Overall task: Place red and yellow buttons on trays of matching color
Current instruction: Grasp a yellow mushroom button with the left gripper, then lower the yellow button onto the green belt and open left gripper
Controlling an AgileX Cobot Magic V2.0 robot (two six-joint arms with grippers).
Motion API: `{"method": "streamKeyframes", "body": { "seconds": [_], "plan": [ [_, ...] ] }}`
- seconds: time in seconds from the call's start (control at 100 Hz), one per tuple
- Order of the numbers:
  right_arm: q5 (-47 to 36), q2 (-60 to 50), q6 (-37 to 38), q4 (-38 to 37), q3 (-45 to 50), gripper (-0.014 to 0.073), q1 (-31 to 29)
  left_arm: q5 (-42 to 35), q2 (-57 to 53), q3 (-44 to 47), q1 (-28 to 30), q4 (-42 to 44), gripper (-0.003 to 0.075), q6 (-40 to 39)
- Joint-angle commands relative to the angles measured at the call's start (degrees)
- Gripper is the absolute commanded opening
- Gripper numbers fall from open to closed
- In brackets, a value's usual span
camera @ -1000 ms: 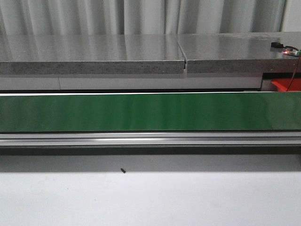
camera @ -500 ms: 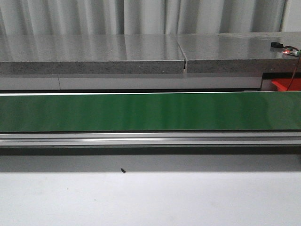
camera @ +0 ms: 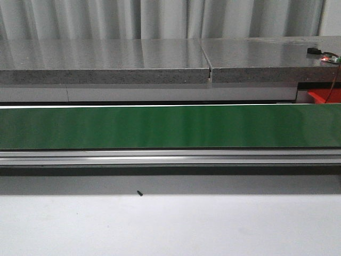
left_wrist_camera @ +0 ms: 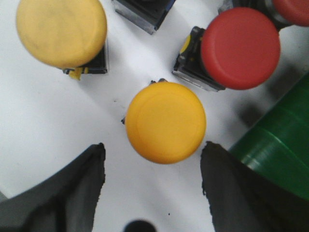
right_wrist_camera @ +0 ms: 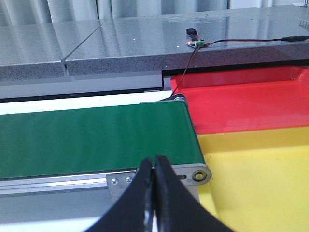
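Beyond green belt (right_wrist_camera: 96, 135), red tray (right_wrist_camera: 241, 104) and yellow tray (right_wrist_camera: 260, 183) hold nothing.

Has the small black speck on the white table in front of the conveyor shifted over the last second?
No. The black speck sits in the same spot below the aluminium rail of the green belt, in the front view.

Glossy speckled stone counter (camera: 160, 58), matt green belt (camera: 160, 127) on brushed metal rail (camera: 160, 157) — buttons' caps (left_wrist_camera: 165, 122) smooth plastic.

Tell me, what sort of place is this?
Probably a small sorting line or factory test bench: a long green conveyor belt, red plastic tray and yellow plastic tray at its end, and round mushroom-head push buttons.
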Motion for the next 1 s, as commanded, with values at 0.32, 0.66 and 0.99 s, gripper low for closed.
{"method": "streamKeyframes", "body": {
  "seconds": [0.32,0.66,0.99],
  "plan": [
    [-4.94,-1.22,-0.11,-0.25,-0.78,-0.0066,-0.37,-6.18,0.34,-1.77,0.07,-0.56,0.0291,-0.45],
    [-4.94,-1.22,-0.11,-0.25,-0.78,-0.0066,-0.37,-5.93,-1.88,-1.14,0.07,-0.10,0.0194,-0.23],
    [-4.94,-1.22,-0.11,-0.25,-0.78,-0.0066,-0.37,-1.02,-14.06,3.05,0.07,0.01,0.0194,1.84]
  ]
}}
